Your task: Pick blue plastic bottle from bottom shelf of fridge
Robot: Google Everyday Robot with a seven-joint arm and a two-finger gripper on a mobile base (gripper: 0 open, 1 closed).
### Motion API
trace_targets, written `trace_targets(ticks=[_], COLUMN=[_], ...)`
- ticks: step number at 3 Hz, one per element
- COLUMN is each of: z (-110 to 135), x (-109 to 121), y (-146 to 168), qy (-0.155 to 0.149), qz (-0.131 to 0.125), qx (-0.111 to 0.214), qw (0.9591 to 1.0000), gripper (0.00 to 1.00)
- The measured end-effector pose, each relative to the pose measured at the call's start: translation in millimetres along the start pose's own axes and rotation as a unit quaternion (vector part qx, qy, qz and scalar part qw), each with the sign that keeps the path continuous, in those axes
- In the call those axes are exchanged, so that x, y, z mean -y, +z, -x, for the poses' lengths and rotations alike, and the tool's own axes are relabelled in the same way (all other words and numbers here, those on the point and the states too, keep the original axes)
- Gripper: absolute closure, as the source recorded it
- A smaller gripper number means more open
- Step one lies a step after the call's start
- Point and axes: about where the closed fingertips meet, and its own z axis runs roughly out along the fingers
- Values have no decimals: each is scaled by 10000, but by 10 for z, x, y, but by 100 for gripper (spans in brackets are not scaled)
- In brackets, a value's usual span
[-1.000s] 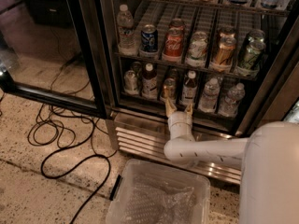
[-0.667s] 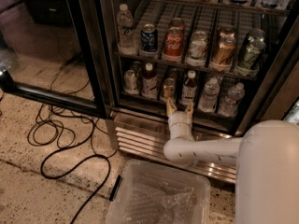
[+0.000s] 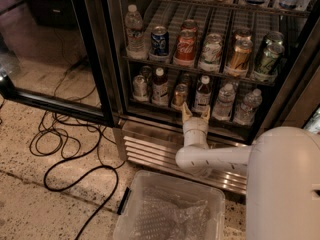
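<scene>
The fridge (image 3: 102,59) stands open, its glass door swung out to the left. On the bottom shelf (image 3: 150,105) a slim dark bottle with a white cap and pale label, the blue plastic bottle (image 3: 202,92), stands upright near the front. My gripper (image 3: 195,113) is open just in front of the shelf's front rail, fingertips pointing in. The bottle is just above and behind my right fingertip (image 3: 205,115), and I am not touching it. A can (image 3: 179,94) stands to the bottle's left.
A similar white-capped bottle (image 3: 160,86) and a can (image 3: 140,85) stand further left. Two clear water bottles (image 3: 224,101) stand to the right. A rack of cans (image 3: 186,48) is above. A clear plastic bin (image 3: 170,211) and black cables (image 3: 65,151) lie on the floor.
My gripper has edged slightly right and in toward the bottom shelf, still open. Nothing on the shelves has moved.
</scene>
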Motion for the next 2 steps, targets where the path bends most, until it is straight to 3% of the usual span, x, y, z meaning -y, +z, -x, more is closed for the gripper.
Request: trace_targets(ticks=[1,2], z=[97,142], x=[24,121], y=[83,421], qy=[-114,-249], qz=[-85,-248], qx=[155,202], qw=[9998,9992], gripper=[36,42])
